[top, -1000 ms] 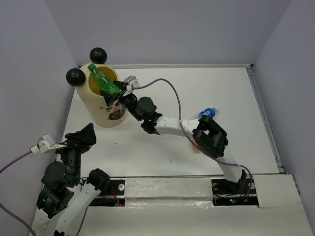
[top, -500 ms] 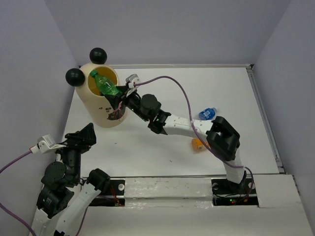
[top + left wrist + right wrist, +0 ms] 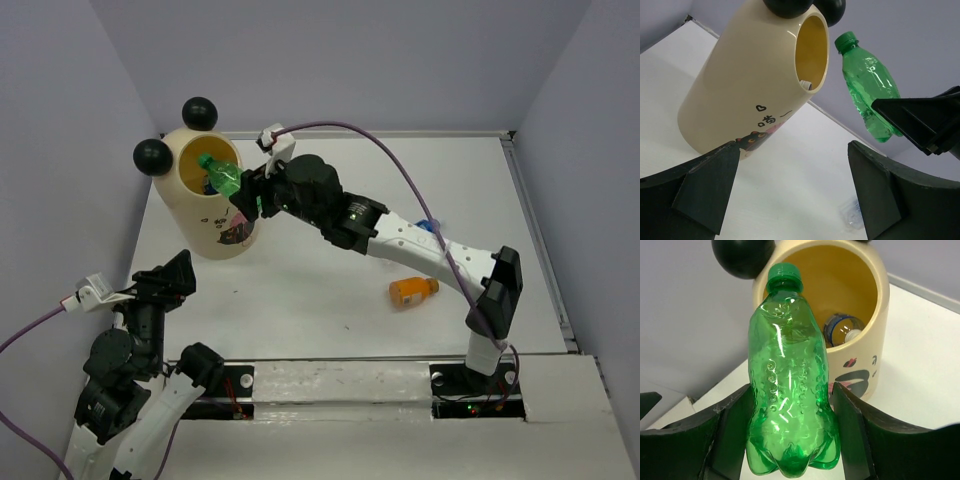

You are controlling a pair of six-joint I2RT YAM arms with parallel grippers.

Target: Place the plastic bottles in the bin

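Observation:
The cream bin (image 3: 197,222) with two black ball ears stands at the far left. My right gripper (image 3: 246,193) is shut on the green bottle (image 3: 222,176) and holds it tilted, cap toward the bin's mouth, above the rim. In the right wrist view the fingers (image 3: 735,425) clamp the green bottle (image 3: 790,385) near its base. A clear bottle with a blue label (image 3: 840,330) lies inside the bin (image 3: 879,315). An orange bottle (image 3: 412,290) lies on the table. A clear blue-capped bottle (image 3: 430,226) shows partly behind the right arm. My left gripper (image 3: 166,279) is open and empty.
In the left wrist view the bin (image 3: 750,90), the green bottle (image 3: 870,95) and a blurred clear bottle (image 3: 852,215) on the table show beyond my left gripper (image 3: 795,195). Walls close the table on the left, back and right.
The right arm has drawn back and risen, lifting the green bottle from across the bin's mouth to above the rim. Its elbow has swung right, uncovering the orange bottle. The left arm has not moved.

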